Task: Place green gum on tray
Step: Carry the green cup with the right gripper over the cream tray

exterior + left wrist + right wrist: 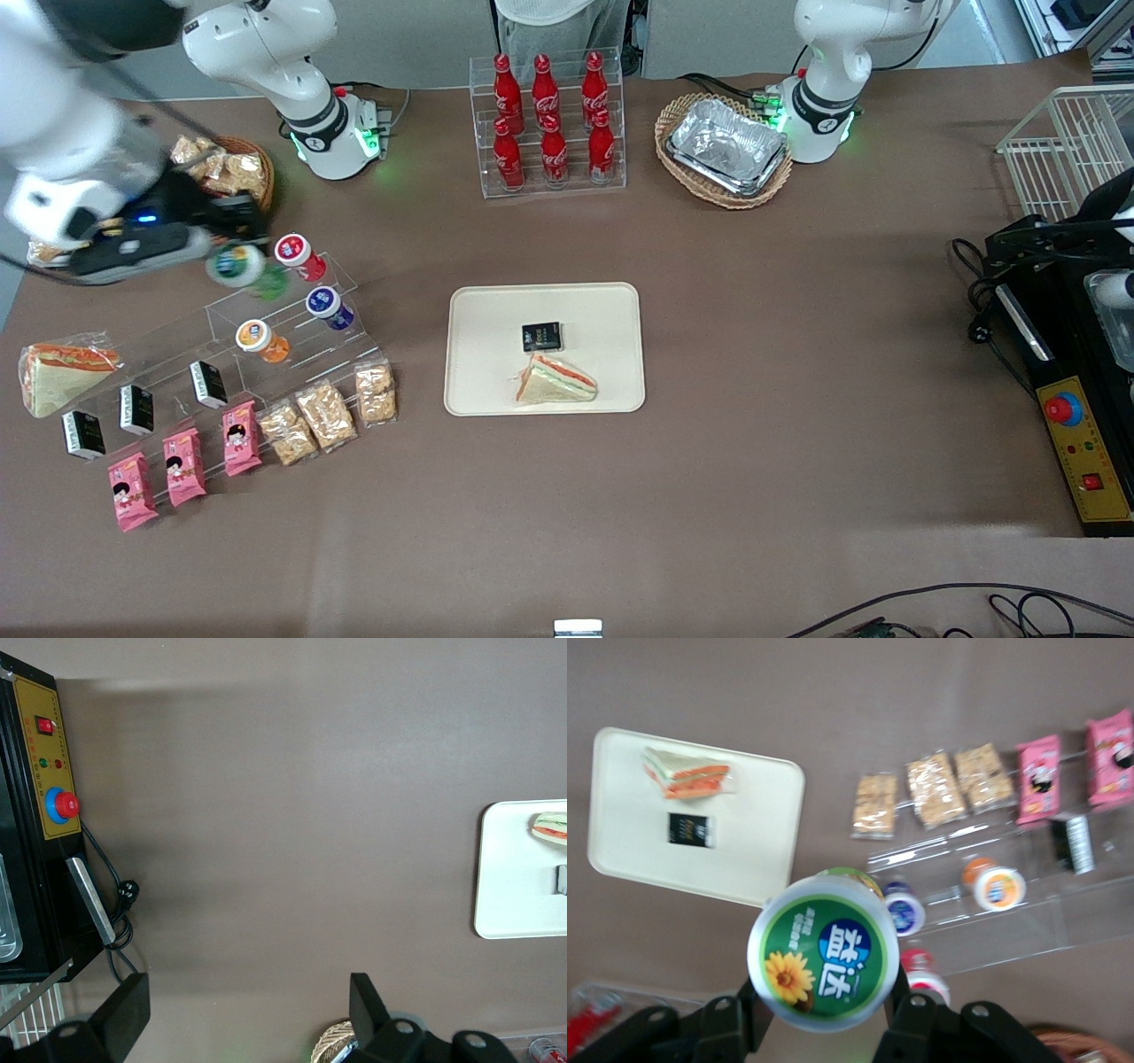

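The black two-finger hand [824, 1014] grips the green, white-lidded gum bottle [823, 950] above the clear acrylic shelf [266, 341], well apart from the cream rectangular plastic tray [611, 310].

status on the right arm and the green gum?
Gripper shut on green gum, lifted above the clear rack. Tray holds sandwich and black packet; bare tray around them.

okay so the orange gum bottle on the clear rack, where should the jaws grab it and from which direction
Grip the orange gum bottle across its round body just under the white lid, coming in from above, lid end first. It lies tilted on the clear acrylic rack with the lid facing up and outward, and the purple bottle sits apart, so there looks to be room. The gripper is already shut on the green gum.
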